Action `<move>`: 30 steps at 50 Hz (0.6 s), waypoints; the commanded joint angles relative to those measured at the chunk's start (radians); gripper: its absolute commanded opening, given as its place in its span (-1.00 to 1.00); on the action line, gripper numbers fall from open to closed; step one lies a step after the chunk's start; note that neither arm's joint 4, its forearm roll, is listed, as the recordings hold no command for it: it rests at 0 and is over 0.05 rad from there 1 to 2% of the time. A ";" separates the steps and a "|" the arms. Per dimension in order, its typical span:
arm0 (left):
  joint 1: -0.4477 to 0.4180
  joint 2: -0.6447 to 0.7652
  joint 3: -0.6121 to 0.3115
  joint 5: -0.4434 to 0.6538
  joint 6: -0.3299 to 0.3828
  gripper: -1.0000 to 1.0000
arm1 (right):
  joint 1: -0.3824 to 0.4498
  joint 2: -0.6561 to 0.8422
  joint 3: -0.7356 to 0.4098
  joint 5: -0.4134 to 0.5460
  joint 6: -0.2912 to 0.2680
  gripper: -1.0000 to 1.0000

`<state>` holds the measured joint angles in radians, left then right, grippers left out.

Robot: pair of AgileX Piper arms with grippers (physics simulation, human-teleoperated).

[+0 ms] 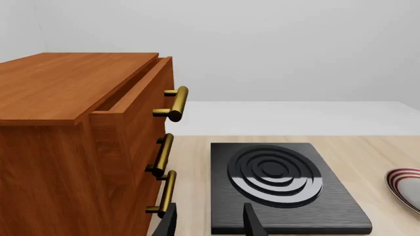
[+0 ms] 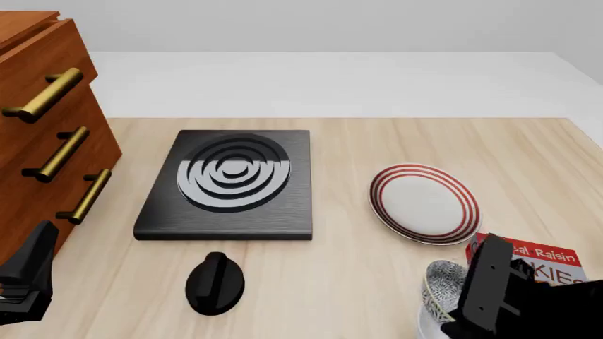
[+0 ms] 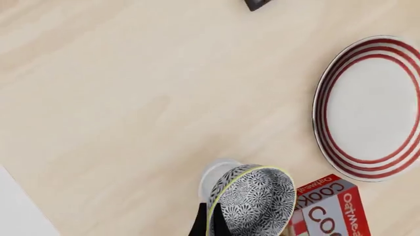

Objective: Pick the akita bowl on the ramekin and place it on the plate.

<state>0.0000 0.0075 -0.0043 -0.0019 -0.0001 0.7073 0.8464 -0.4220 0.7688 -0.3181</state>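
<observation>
Left wrist view: the left gripper hangs idle above the table, its two dark fingers spread apart with nothing between them. Ahead sit a wooden drawer cabinet with brass handles and a black stove burner; a sliver of the plate shows at the frame's edge.

Front view: the right gripper works at the near right corner of the table, at the akita bowl, which sits tilted just above the white ramekin. The red-ringed plate lies just beyond, with a cookie box beside the bowl and a black knob near the burner.

Right wrist view: the bowl's speckled hollow faces the camera, its wall pinched between the closed dark fingers at the rim, with the ramekin's white rim peeking out behind it. The plate rests near, apart from the bowl.

The bowl looks rigid, light and glazed, so likely slippery and breakable. A rim pinch, one finger inside and one outside, seems the sound hold. Because the bowl hangs off-centre from that grip, it may swing, and a gentle set-down on the plate's flat middle appears wise.
</observation>
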 commanded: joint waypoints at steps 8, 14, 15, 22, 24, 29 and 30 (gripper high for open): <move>0.000 0.000 0.000 0.000 0.000 1.00 | -0.070 -0.097 -0.257 0.268 -0.103 -1.00; 0.000 0.000 0.000 0.000 0.000 1.00 | -0.097 -0.095 -0.325 0.322 -0.159 -1.00; 0.000 0.000 0.000 0.000 0.000 1.00 | -0.101 -0.093 -0.333 0.326 -0.164 -1.00; 0.000 0.000 0.000 0.000 0.000 1.00 | -0.125 -0.064 -0.357 0.315 -0.181 -1.00; 0.000 0.000 0.000 0.000 0.000 1.00 | -0.129 -0.053 -0.360 0.308 -0.182 -1.00; 0.000 0.000 0.000 0.000 0.000 1.00 | -0.160 -0.012 -0.378 0.272 -0.201 -1.00; 0.000 0.000 0.000 0.000 0.000 1.00 | -0.160 0.000 -0.384 0.268 -0.199 -1.00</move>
<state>0.0000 0.0074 -0.0043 -0.0019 -0.0001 0.5874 0.7952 -0.7489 1.0529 -0.4875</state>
